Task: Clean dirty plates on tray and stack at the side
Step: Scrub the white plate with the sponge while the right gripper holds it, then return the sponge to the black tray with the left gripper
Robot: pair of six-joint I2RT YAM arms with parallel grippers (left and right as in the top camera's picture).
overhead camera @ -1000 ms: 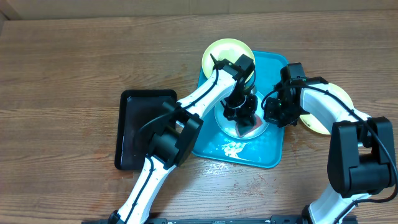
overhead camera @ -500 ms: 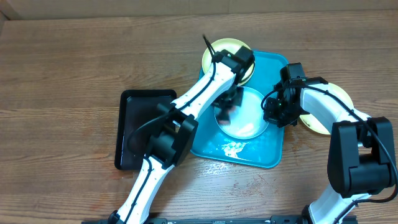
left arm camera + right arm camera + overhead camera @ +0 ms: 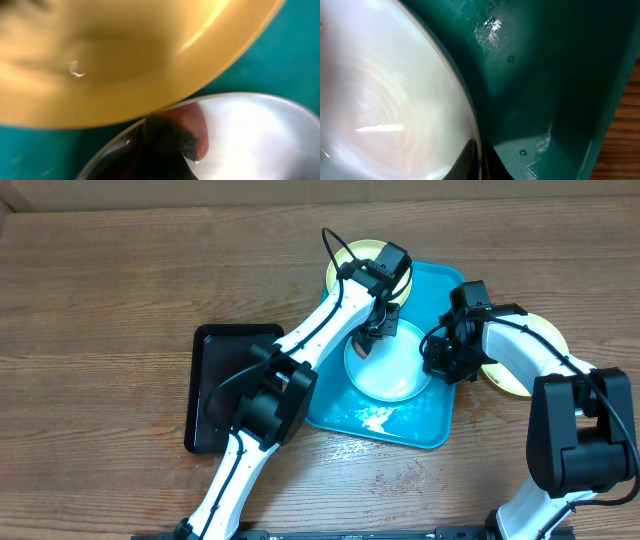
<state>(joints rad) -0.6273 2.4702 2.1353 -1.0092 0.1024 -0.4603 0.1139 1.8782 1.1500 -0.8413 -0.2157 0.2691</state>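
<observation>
A light blue-white plate (image 3: 392, 368) lies in the middle of the turquoise tray (image 3: 432, 430). My left gripper (image 3: 375, 330) is shut on a pink sponge with a dark scrub side (image 3: 186, 134) and presses it onto that plate's back-left rim (image 3: 260, 135). A pale yellow plate (image 3: 362, 264) sits just behind, on the tray's back-left corner, and fills the upper left of the left wrist view (image 3: 125, 55). My right gripper (image 3: 441, 360) is shut on the light plate's right rim (image 3: 479, 150), one dark finger on each side. A second yellow plate (image 3: 528, 360) lies on the wood to the right, partly under the right arm.
A black rectangular tray (image 3: 222, 385) lies to the left of the turquoise one, under the left arm. A white foamy smear (image 3: 375, 418) marks the turquoise tray's front floor. Bare wooden table surrounds everything.
My left gripper has slid the sponge from the light plate's middle back to its far-left rim, near the yellow plate. The right gripper has kept its hold and place.
</observation>
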